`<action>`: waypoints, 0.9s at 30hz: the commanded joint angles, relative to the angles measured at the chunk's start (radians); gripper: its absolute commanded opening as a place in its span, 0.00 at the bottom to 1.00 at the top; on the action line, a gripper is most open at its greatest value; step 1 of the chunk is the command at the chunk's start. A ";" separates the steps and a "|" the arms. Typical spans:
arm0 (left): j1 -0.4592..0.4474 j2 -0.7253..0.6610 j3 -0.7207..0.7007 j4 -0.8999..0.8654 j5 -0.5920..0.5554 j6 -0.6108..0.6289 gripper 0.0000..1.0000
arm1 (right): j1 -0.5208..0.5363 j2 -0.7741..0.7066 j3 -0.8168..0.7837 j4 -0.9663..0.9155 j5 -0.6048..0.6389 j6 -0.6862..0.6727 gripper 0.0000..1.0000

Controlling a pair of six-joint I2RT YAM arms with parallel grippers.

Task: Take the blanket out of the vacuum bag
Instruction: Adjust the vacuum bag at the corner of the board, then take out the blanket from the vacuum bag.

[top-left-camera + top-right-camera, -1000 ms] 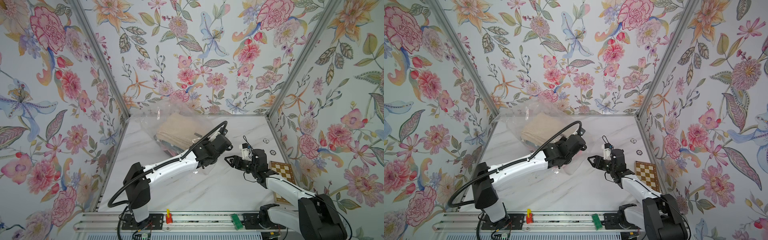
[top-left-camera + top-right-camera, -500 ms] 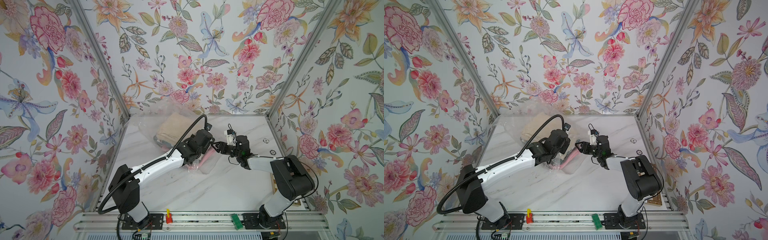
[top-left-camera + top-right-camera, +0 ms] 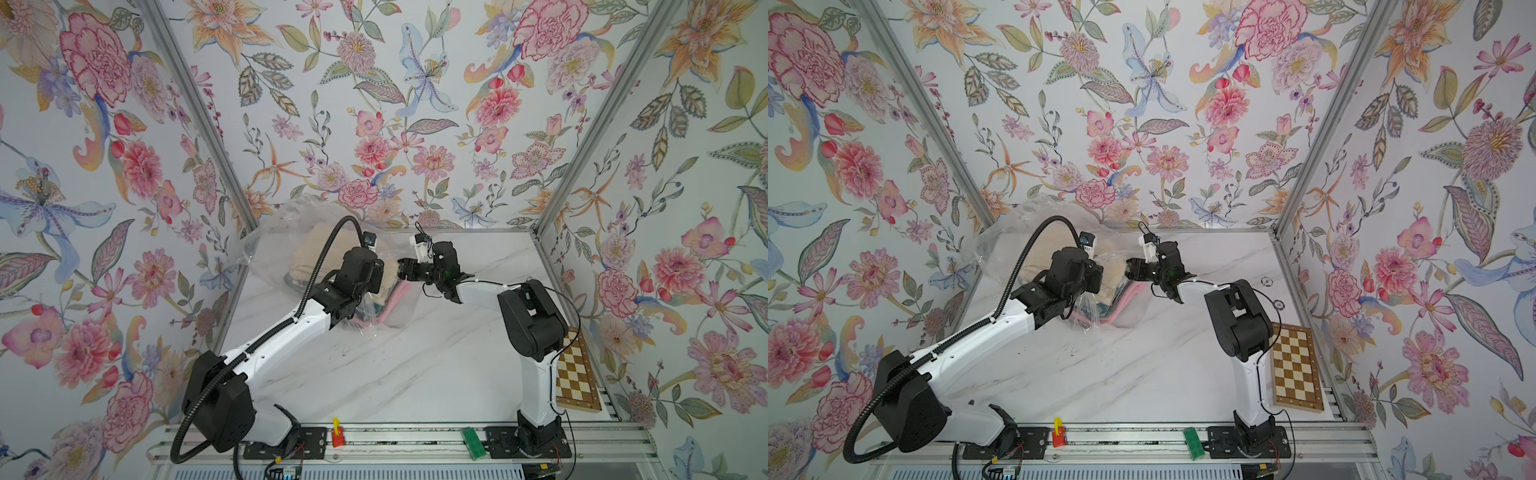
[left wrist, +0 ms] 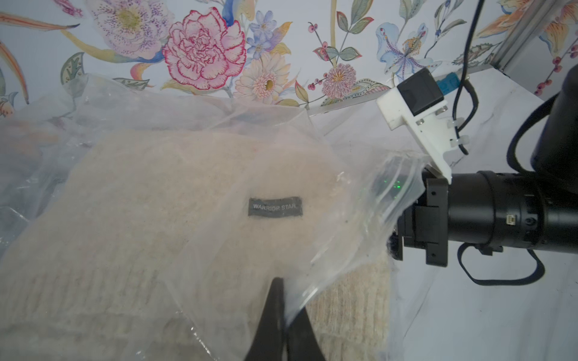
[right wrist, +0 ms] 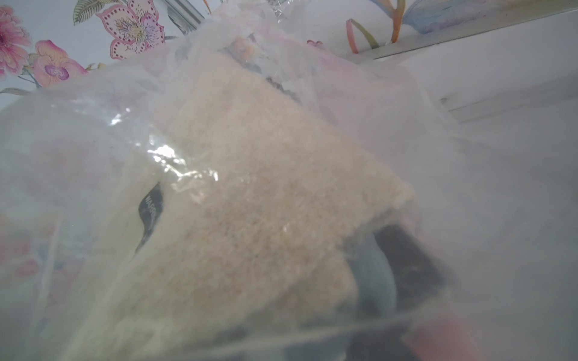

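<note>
Clamping the vacuum bag (image 4: 359, 218) is the left claw (image 4: 283, 300); film hides how the right claw (image 3: 400, 269) stands.

The right gripper (image 3: 402, 270) had its fingertips hidden behind the crinkly transparent plastic vacuum bag (image 4: 359, 193), their spacing impossible to tell. In the right wrist view the folded cream fleece blanket (image 5: 250, 203) and its dark label (image 5: 150, 209) were blurred under hazy film, the lettering unreadable.
</note>
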 commanded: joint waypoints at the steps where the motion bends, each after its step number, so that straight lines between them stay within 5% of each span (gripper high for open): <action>1: 0.053 -0.067 -0.063 0.043 -0.014 -0.068 0.00 | 0.024 0.039 0.102 -0.106 -0.024 -0.034 0.58; 14: 0.254 -0.195 -0.190 0.101 0.020 -0.112 0.00 | 0.130 0.274 0.499 -0.269 -0.031 0.006 0.58; 27: 0.260 -0.147 -0.229 0.256 0.225 -0.118 0.00 | 0.081 -0.101 0.037 -0.219 0.041 0.006 0.61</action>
